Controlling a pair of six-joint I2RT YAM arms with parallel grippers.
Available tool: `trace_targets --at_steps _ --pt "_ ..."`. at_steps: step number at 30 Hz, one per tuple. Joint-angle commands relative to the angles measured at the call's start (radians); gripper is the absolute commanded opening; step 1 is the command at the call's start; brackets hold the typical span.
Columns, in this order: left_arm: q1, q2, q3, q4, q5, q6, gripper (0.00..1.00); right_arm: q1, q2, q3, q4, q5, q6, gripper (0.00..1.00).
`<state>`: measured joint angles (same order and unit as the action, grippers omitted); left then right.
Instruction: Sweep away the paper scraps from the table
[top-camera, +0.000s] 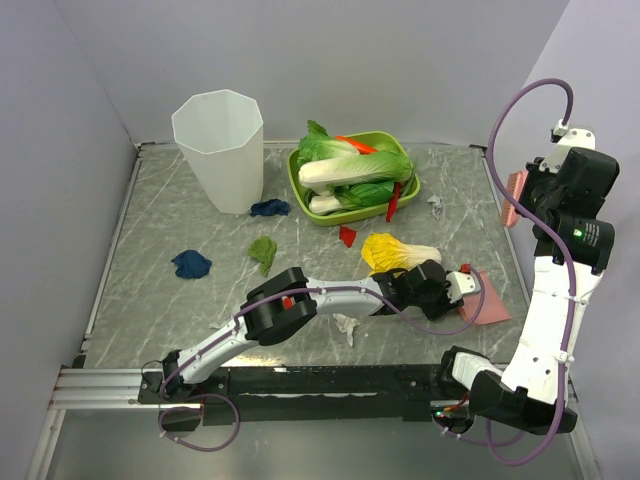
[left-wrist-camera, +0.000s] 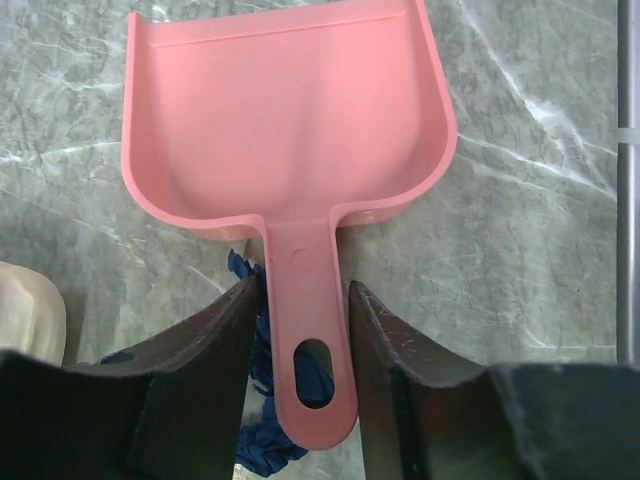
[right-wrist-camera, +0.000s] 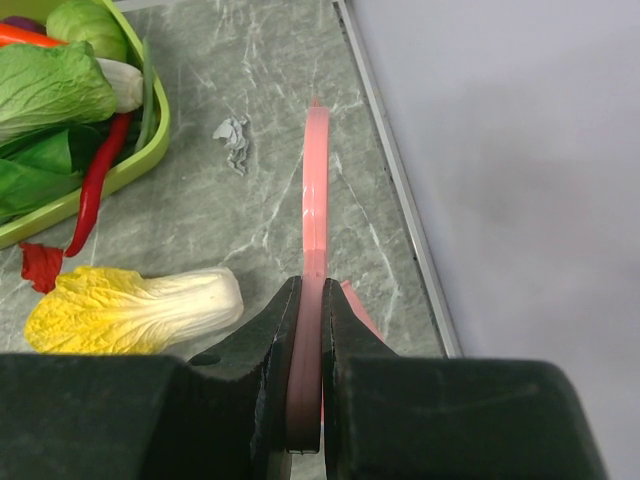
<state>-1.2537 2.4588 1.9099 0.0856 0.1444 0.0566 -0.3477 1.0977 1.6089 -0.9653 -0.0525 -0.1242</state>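
Grey marble table (top-camera: 150, 230) with metal rails (top-camera: 112, 240), boxed in by plain pale walls (top-camera: 60, 100). The scraps (top-camera: 191, 264) are scattered all over it, and there's a blue bit (left-wrist-camera: 262, 445) right under the dustpan (left-wrist-camera: 290, 130) handle. The left jaws straddle that handle about half open; I can't tell if they're actually pinching it. The right jaws are clamped tight on the brush (top-camera: 516, 198), over by the right rail. I'd grip the handle square and firm, then keep the pan's lip flat down. That top looks slick, so scraps could slip underneath.
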Motion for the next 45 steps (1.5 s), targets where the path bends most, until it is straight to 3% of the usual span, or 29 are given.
trace_targets --at_steps 1,8,15,23,28,34,45 --pt "-0.006 -0.006 0.032 0.017 0.015 0.015 0.44 -0.008 -0.006 0.023 0.027 -0.006 0.008 0.0" --pt "-0.003 -0.046 0.037 0.06 0.055 0.005 0.37 -0.008 -0.012 0.019 0.037 0.013 -0.006 0.0" --pt "0.025 -0.179 -0.051 0.103 0.122 -0.005 0.17 -0.008 0.001 0.061 0.054 0.0 0.008 0.0" --pt "0.08 -0.333 -0.123 0.049 0.144 0.02 0.02 -0.008 0.024 0.149 0.06 -0.056 0.037 0.0" --pt "0.128 -0.481 -0.204 -0.078 0.165 0.067 0.01 -0.008 0.013 0.14 0.141 -0.09 0.003 0.0" --pt "0.27 -0.742 -0.365 -0.297 0.218 0.155 0.01 -0.008 0.076 0.134 0.161 -0.214 0.015 0.0" --pt "0.686 -1.141 -0.627 -0.61 0.382 0.387 0.01 0.056 0.318 0.157 0.155 -0.397 -0.06 0.0"
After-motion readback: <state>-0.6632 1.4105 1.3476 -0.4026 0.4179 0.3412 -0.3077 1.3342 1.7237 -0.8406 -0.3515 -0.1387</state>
